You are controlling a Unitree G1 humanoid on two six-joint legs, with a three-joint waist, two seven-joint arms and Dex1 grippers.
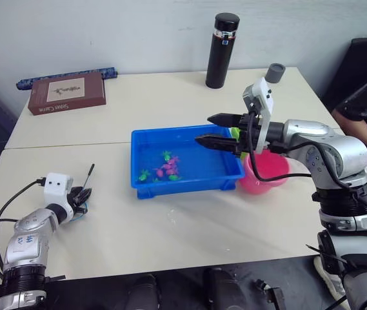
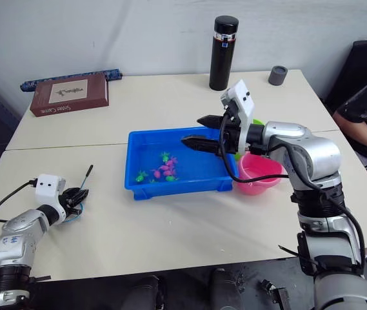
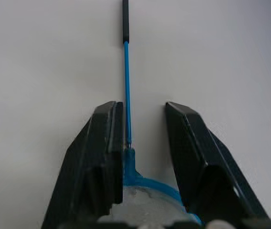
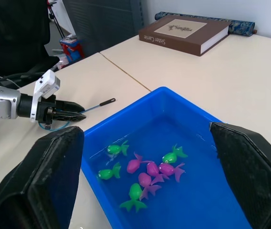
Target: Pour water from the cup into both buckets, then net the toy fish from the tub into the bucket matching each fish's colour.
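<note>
On the counter (image 1: 170, 97), near its middle, sits the blue tub (image 1: 146, 139), with water and a cluster of pink and green fish (image 1: 163, 170) toward its near-left part. The right wrist view counts them better: about four green and four pink, close together, some touching. Just beside the tub's right end stands the pink bucket (image 1: 267, 177); a sliver of the green bucket (image 2: 256, 121) peeks out behind the right arm, mostly hidden.

Over the tub's right end hovers the right pincer (image 1: 218, 130), its two black fingers well apart, pointing leftward across the water. In its own wrist view both fingers frame the fish and nothing lies between them.

Far to the left, near the counter's front edge, the left pincer (image 1: 82, 196) is low on the counter over the net (image 3: 127, 86). The head views show only the dark handle end sticking out past the fingers and a bit of blue under them. The left wrist view shows more: the thin blue shaft runs out between the fingers, close against one of them, with the light blue hoop rim at their base; the fingers stand apart, with a clear gap to the other finger. The right wrist view also catches this pincer and the net from across the counter.

Farther back are a black flask (image 1: 221, 50), a small grey cup (image 1: 274, 72) and a brown book (image 1: 67, 92).
</note>
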